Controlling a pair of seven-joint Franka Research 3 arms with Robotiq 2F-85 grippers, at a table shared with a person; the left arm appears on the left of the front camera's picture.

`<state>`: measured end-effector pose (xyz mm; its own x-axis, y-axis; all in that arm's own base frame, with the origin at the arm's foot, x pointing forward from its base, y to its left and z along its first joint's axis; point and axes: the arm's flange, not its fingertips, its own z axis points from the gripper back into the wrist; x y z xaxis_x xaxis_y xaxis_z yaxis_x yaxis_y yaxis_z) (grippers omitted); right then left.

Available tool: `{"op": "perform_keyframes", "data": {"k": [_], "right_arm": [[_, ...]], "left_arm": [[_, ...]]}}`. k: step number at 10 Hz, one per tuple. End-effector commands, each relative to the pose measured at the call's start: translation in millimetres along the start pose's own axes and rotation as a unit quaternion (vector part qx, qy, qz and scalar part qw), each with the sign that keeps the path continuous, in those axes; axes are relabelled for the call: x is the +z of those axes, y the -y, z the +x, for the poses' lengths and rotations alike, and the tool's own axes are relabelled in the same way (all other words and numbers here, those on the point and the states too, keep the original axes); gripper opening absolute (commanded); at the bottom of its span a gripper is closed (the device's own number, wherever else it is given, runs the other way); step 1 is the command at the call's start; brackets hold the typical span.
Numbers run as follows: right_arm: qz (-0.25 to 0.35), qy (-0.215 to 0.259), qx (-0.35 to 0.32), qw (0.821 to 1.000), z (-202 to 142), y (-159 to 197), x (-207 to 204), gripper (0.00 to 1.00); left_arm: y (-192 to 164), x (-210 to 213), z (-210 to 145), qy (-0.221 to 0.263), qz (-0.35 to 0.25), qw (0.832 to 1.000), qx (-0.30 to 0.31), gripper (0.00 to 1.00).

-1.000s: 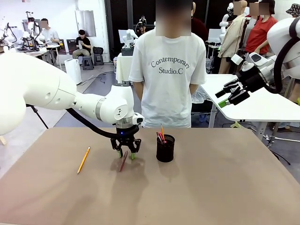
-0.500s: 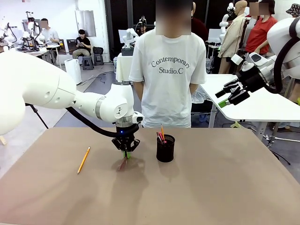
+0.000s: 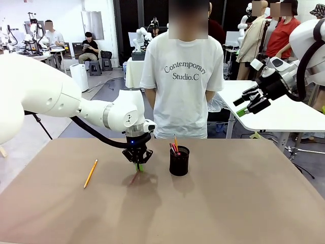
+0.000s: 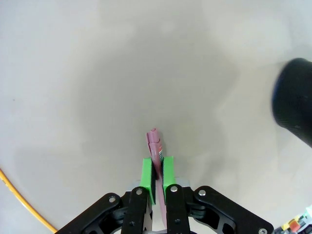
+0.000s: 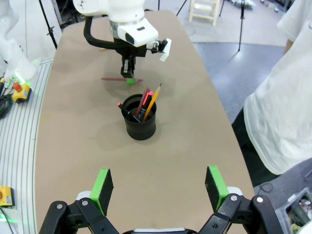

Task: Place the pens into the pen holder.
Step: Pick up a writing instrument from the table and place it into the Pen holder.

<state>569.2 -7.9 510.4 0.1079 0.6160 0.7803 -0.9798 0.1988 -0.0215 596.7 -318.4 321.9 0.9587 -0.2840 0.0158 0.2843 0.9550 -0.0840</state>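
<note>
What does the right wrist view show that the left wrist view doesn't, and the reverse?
The right wrist view adds the pens standing in the pen holder, the person's white shirt, and the right gripper with its jaws open. The left wrist view adds a close look at the green pads clamped on the reddish-brown pen, plus a yellow pencil at the lower left corner. Both show the left gripper shut on that pen, the black holder, and the table.
</note>
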Motion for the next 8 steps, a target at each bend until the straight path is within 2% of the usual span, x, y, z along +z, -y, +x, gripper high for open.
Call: {"op": "perform_keyframes", "data": {"k": [1,3,5,8], "right_arm": [[-0.001,0.0,0.002,1.0,2,0,1,1.0],[-0.001,0.0,0.002,1.0,2,0,1,1.0],[-0.001,0.0,0.002,1.0,2,0,1,1.0],[-0.001,0.0,0.002,1.0,2,0,1,1.0]], "left_arm": [[-15,27,-29,0.039,-0.081,0.995,-0.038,0.0],[-19,50,-44,0.073,-0.134,0.987,-0.059,0.0],[-30,69,-54,0.12,-0.188,0.97,-0.099,0.0],[-39,75,-60,0.163,-0.268,0.936,-0.162,0.0]]}}
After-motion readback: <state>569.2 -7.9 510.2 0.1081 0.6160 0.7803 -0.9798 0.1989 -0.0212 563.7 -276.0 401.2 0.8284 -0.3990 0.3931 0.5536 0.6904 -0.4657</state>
